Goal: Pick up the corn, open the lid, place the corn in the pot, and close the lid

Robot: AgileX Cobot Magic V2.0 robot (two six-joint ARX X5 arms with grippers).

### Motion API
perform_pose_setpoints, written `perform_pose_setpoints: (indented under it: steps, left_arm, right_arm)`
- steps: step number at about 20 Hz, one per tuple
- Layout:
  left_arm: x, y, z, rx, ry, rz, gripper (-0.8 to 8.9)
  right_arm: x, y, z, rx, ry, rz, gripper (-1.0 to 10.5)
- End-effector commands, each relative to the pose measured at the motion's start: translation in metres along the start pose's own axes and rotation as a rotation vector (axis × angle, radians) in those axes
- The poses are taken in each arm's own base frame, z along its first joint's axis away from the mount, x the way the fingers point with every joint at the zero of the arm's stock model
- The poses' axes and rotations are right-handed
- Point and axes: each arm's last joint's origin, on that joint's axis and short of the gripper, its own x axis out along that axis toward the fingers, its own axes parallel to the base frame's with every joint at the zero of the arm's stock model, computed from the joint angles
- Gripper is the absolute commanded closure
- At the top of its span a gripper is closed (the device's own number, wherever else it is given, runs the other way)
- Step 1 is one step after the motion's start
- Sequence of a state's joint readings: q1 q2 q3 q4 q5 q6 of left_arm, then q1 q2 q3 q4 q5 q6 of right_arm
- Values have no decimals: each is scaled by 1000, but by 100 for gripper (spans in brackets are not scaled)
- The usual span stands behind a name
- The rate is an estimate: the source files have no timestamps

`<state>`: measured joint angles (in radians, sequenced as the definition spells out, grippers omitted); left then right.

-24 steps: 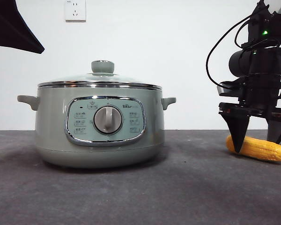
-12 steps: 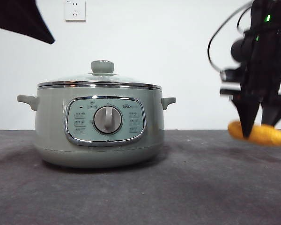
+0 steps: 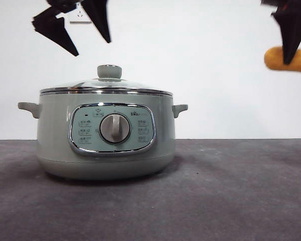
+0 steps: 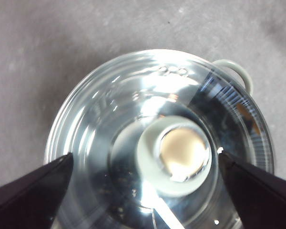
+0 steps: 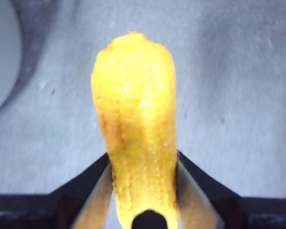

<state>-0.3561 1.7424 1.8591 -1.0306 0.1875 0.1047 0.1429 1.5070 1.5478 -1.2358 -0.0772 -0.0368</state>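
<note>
1. Hovering over the lid (image 3: 106, 84) at 11 o'clock: left gripper (image 3: 83, 30), fingers spread wide either side of the sage knob (image 4: 175, 153), lined up to lift it.
2. Pot (image 3: 105, 135) sits on the grey surface (image 3: 215, 201); glass dome, steel rim, still covered.
3. Right gripper (image 5: 144, 191) at 2 o'clock, fingers clamped on the corn (image 3: 287, 59), held high, clear of the pot, presumably waiting for the opening. Cob is tapered, bumpy, yellow-orange.
</note>
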Motion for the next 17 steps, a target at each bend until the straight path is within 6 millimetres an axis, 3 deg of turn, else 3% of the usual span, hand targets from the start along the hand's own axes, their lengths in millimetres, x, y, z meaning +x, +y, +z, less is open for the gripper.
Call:
perform_pose_setpoints:
  steps: [1, 6, 11, 17]
  left_arm:
    - [14, -9, 1, 32, 27, -16, 206]
    - [43, -24, -1, 84, 112, 15, 219]
    - [57, -26, -1, 89, 139, 13, 222]
    - [65, -25, -2, 91, 153, 12, 487]
  right_arm:
    - [-9, 1, -8, 9, 6, 1, 963]
    - [-32, 4, -21, 6, -38, 0, 963]
    - [-38, 4, -27, 6, -38, 0, 963]
    - [-38, 4, -27, 5, -38, 0, 963]
